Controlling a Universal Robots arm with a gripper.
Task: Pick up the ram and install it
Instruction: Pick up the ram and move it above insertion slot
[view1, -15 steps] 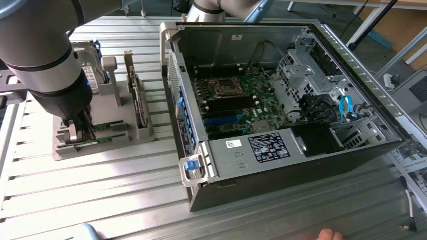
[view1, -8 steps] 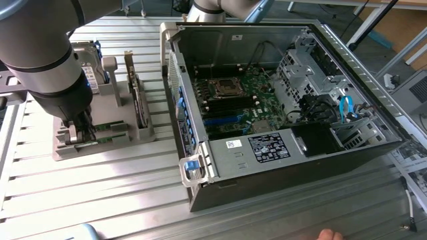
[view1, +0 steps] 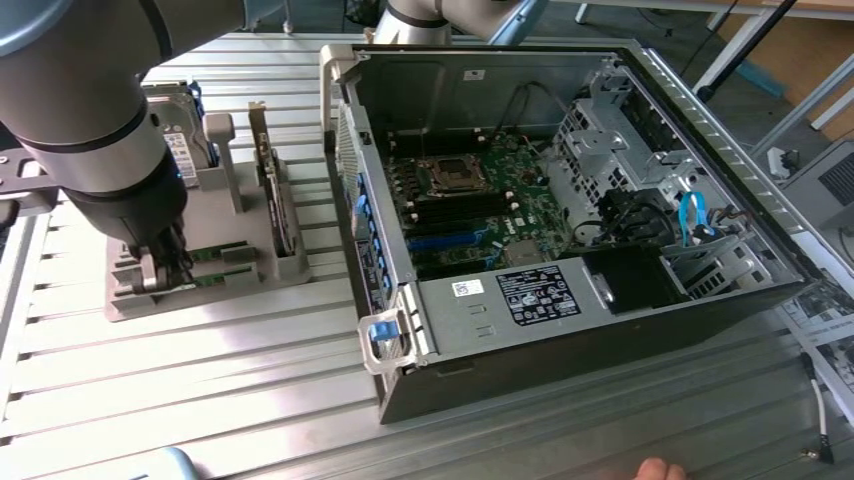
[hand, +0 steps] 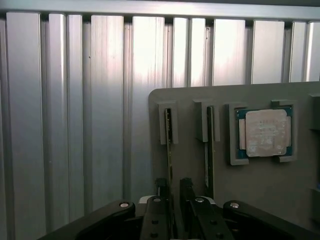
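Pincer (view1: 158, 268) partly open, lowered onto the grey holder (view1: 287, 262) at the exterior view's left.

Exterior view: the slatted table (view1: 200, 380) lay bare along the holder's near side. The open computer case (view1: 561, 330) stood apart toward the exterior view's right, its raised wall rim between the holder and the motherboard (view1: 487, 200). This camera gave the case and the room around it.

Wrist view: this camera gave the finger gap up close. The two fingers (hand: 186, 189) straddled the ram (hand: 168, 145), one on each side; contact could not be told. The ram stood on edge in the slot nearest the holder's border, with bare table past that border. Its long axis ran along the table slats, away from the pincer and parallel to a second stick (hand: 208, 150). A processor chip (hand: 265, 132) lay flat beside that stick.
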